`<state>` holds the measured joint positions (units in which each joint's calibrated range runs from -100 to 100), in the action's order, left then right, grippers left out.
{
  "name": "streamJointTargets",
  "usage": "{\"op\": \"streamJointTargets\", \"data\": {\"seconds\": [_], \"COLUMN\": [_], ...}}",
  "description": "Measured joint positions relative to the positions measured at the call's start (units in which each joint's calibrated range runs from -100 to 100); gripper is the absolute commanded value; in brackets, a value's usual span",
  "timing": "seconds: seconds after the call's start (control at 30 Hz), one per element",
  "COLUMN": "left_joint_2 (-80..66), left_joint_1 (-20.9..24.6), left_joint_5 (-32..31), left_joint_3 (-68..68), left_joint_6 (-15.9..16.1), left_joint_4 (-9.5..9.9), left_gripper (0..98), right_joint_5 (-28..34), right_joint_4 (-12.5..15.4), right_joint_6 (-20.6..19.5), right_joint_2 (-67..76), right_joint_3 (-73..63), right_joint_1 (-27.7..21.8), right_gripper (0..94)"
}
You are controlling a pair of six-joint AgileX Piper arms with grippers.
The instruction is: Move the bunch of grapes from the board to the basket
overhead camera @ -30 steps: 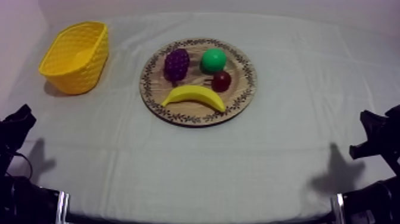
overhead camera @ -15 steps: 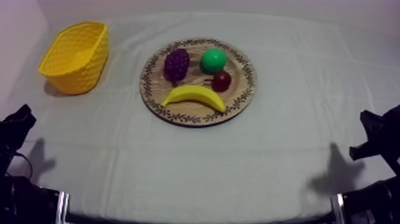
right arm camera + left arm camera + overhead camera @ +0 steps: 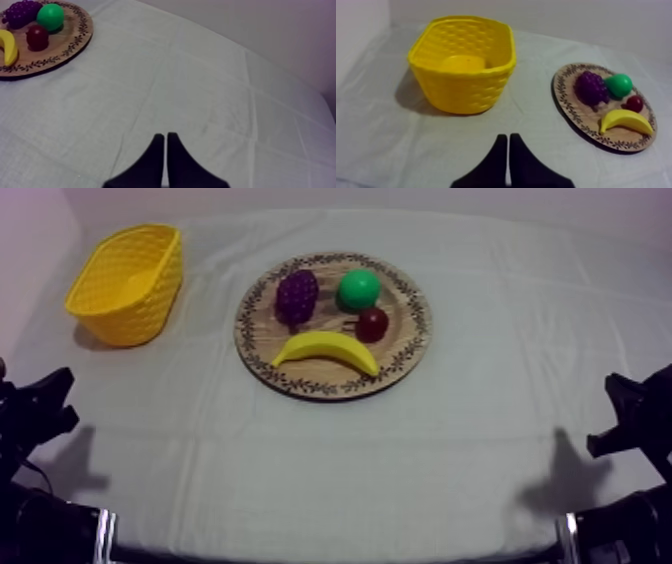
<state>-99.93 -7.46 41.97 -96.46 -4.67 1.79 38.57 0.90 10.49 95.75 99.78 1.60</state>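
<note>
Bunch of grapes (image 3: 297,294) lies well apart from both pincers. The left gripper (image 3: 508,136) and right gripper (image 3: 165,135) are each a narrow black wedge holding nothing, over creased cloth (image 3: 480,418). The grapes are one knobbly dark-purple cluster on the one round wooden board (image 3: 262,328), beside one glossy green pear (image 3: 359,289), one small red fruit (image 3: 372,323) and one smooth curved banana (image 3: 325,348). One lattice-walled yellow basket (image 3: 127,283) stands apart.

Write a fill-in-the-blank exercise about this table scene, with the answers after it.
The bunch of grapes lies ____ the wooden board. The basket stands on the robot's ____ side. The banana and the basket are both ____. The left tool is ____, gripping nothing.
Missing words: on; left; yellow; shut.
</note>
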Motion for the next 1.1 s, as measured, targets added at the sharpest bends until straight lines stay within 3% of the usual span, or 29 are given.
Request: {"op": "streamJointTargets", "data": {"seconds": [0.13, 0.37, 0.43, 0.57, 0.87, 1.1], "left_joint_2": [2.42, 15.53, 20.51, 30.44, 54.05, 70.70], "left_joint_1": [-0.18, 1.55, 1.94, 2.49, 1.27, -2.82], "left_joint_5": [2.07, 4.06, 5.55, 10.76, 28.93, 35.11], "left_joint_3": [1.56, 9.34, 13.15, 22.28, 47.85, 64.61], "left_joint_6": [2.90, 7.57, 8.24, 8.07, 3.50, -1.83], "left_joint_4": [-1.79, -7.86, -9.65, -11.40, -10.80, -7.02], "left_gripper": [0.1, 0.0, 0.0, 0.0, 0.0, 0.0], "right_joint_5": [0.00, 0.00, 0.00, 0.00, 0.00, 0.00], "right_joint_4": [0.00, 0.00, 0.00, 0.00, 0.00, 0.00], "right_joint_6": [0.07, 0.17, 0.17, 0.20, 0.20, 0.26], "right_joint_2": [0.00, 0.00, 0.00, 0.00, 0.00, 0.00], "right_joint_3": [0.00, 0.00, 0.00, 0.00, 0.00, 0.00], "right_joint_1": [0.00, 0.00, 0.00, 0.00, 0.00, 0.00], "right_gripper": [0.3, 0.3, 0.3, 0.3, 0.3, 0.3]}}
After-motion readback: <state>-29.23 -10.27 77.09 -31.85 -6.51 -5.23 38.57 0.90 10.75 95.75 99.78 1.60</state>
